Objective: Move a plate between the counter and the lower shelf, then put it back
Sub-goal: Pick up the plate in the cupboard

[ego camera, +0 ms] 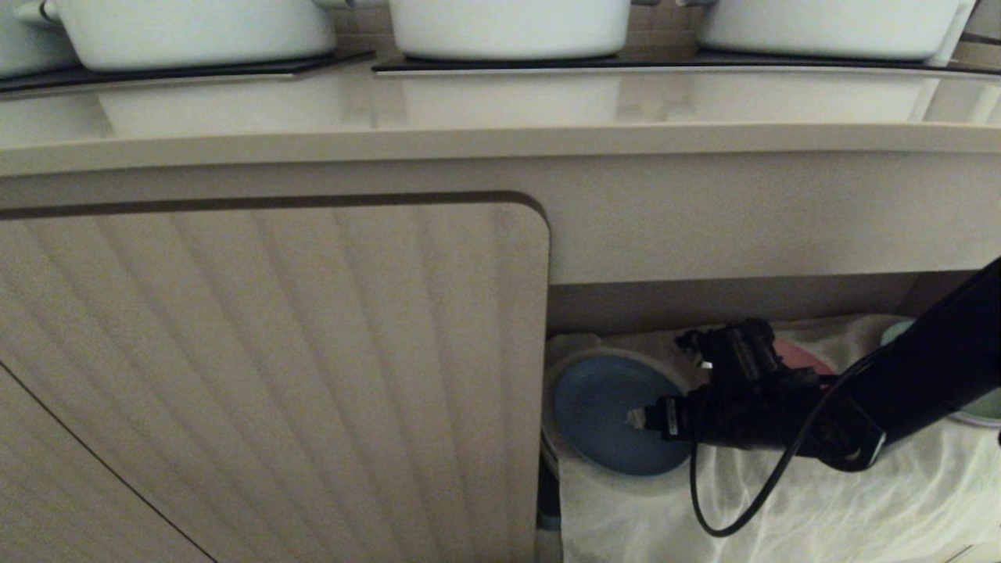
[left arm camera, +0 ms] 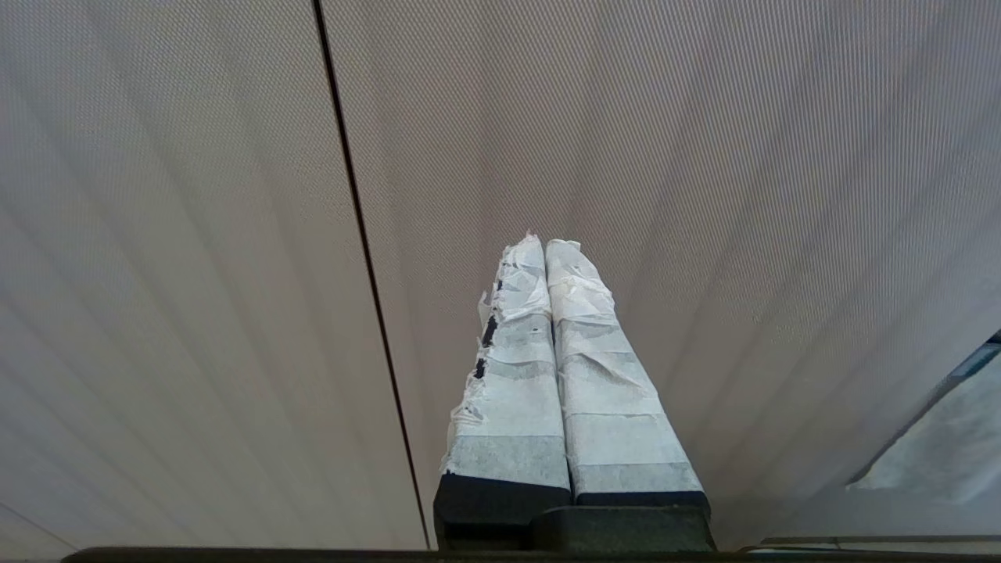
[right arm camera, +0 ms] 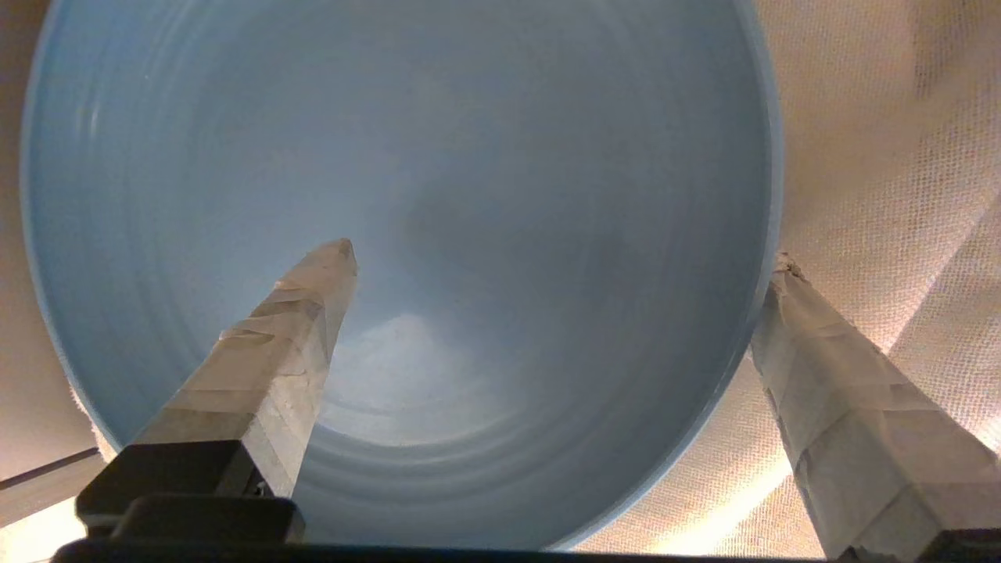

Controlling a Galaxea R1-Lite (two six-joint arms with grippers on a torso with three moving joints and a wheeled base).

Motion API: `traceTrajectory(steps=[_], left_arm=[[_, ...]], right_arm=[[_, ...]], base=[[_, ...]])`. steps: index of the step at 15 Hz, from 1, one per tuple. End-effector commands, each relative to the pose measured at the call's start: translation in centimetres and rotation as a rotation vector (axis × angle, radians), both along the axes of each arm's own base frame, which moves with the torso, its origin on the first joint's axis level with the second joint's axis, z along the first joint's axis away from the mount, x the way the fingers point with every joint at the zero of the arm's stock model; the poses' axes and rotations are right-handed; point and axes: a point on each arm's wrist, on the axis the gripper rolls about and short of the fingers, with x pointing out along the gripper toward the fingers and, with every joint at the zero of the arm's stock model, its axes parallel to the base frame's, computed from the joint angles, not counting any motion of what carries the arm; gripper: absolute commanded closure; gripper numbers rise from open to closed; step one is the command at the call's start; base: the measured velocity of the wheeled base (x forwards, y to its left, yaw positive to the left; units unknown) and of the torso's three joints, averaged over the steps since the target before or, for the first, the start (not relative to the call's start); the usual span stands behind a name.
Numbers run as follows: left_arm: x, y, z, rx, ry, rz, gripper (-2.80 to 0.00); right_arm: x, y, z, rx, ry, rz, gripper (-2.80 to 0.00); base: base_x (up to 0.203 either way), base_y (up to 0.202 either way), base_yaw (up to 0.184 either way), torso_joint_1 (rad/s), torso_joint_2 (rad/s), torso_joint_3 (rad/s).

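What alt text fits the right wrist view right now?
The right end effector is open over the blue plate, one taped finger above its inside and the other just outside the rim. The plate lies on wrinkled white cloth.

The light blue plate [ego camera: 602,414] lies flat on the cloth-draped lower shelf [ego camera: 860,500].

A: Right arm [ego camera: 923,367] is showing as matte black, chunky housing, blocky wrist hardware at 9 o'clock of it.
B: Cable?
A: Thin black cable [ego camera: 735,500] is looping off the wrist toward 6 o'clock.
B: Fingers?
A: Right gripper [right arm camera: 559,258] fingers [right arm camera: 274,352] are wearing wrinkled whitish tape, tapering to points, black bases. Left gripper [left arm camera: 545,244] is looking the same: taped white, frayed edges, black mounts.
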Motion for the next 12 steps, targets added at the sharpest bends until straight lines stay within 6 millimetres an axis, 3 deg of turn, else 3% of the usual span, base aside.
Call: traceTrajectory(steps=[1, 2, 12], left_arm=[[0.00, 0.00, 0.00, -0.001, -0.001, 0.000, 0.00], [0.00, 0.00, 0.00, -0.001, -0.001, 0.000, 0.00], [0.00, 0.00, 0.00, -0.001, -0.001, 0.000, 0.00]], right_arm=[[0.00, 0.02, -0.03, 0.003, -0.002, 0.000, -2.80], [0.02, 0.02, -0.02, 0.003, -0.004, 0.000, 0.00], [0.02, 0.03, 0.16, 0.006, -0.012, 0.000, 0.00]], base=[[0.000, 0.000, 0.000, 0.000, 0.00, 0.000], [0.000, 0.000, 0.000, 0.000, 0.00, 0.000], [0.000, 0.000, 0.000, 0.000, 0.00, 0.000]])
